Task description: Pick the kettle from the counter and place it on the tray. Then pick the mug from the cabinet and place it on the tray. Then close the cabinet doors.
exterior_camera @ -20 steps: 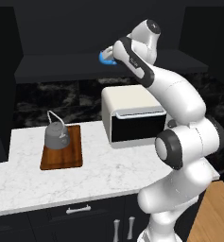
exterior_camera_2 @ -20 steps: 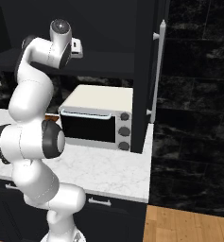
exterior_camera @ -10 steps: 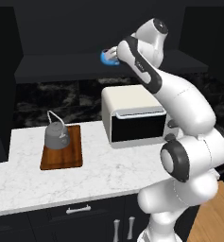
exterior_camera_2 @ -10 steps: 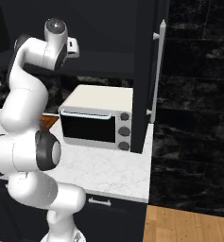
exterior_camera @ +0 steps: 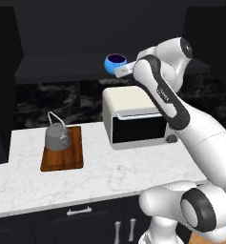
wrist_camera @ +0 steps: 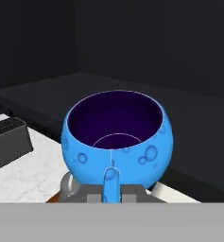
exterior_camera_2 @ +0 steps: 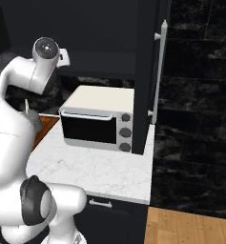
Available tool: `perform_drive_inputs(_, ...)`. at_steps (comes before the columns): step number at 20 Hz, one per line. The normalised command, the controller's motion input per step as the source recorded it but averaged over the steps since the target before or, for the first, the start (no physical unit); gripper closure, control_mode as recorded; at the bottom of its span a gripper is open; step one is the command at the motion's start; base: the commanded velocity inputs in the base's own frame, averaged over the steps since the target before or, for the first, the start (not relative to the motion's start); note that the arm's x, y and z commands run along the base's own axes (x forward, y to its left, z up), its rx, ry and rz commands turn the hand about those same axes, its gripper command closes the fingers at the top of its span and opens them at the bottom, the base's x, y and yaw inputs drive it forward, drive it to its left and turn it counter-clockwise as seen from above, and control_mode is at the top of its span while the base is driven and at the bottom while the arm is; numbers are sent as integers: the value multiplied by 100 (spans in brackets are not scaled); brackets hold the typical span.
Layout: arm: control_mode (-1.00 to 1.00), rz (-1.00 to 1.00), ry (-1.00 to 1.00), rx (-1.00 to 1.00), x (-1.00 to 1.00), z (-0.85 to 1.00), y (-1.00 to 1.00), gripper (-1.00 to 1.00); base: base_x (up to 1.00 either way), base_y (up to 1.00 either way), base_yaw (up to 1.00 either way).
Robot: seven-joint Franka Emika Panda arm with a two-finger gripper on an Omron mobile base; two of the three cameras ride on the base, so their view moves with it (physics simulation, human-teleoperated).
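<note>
The small blue mug (exterior_camera: 115,62) hangs in the air in front of the dark cabinet shelf (exterior_camera: 62,71), above the toaster oven. My gripper (exterior_camera: 122,71) is shut on its handle. In the hand view the mug (wrist_camera: 116,139) sits upright, its purple inside showing, with my gripper (wrist_camera: 110,194) clamped on the small handle at the bottom. The dark grey kettle (exterior_camera: 56,137) stands on the brown wooden tray (exterior_camera: 71,159) at the left of the white counter (exterior_camera: 109,176). A black cabinet door (exterior_camera_2: 148,71) with a long silver handle (exterior_camera_2: 159,71) stands open.
A white toaster oven (exterior_camera: 133,116) sits on the counter right of the tray and under the mug, also in the right base view (exterior_camera_2: 97,121). Dark drawers with silver handles (exterior_camera: 79,210) run below the counter. A wood floor (exterior_camera_2: 190,228) lies at the right.
The mug has come a little right and down, out from the cabinet shelf, still in the shut gripper. The arm's wrist and elbow have swung. Kettle and tray stay put.
</note>
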Motion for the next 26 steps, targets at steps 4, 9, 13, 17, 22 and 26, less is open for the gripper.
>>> perform_drive_inputs(4, -100, 45, 2, 0, -100, 0, 25, 100, 0, 0, 0)
perform_drive_inputs(9, -100, 53, 10, -1, -83, -31, 53, 100, 0, 0, 0)
perform_drive_inputs(13, -100, 21, 22, -3, -9, -75, 83, 100, 0, 0, 0)
perform_drive_inputs(17, -100, 12, 12, -1, 0, -100, 62, 100, 0, 0, 0)
perform_drive_inputs(22, -100, 10, 3, -1, 0, -100, 56, 100, 0, 0, 0)
perform_drive_inputs(26, -100, 2, 10, -2, 0, -100, 57, 100, 0, 0, 0)
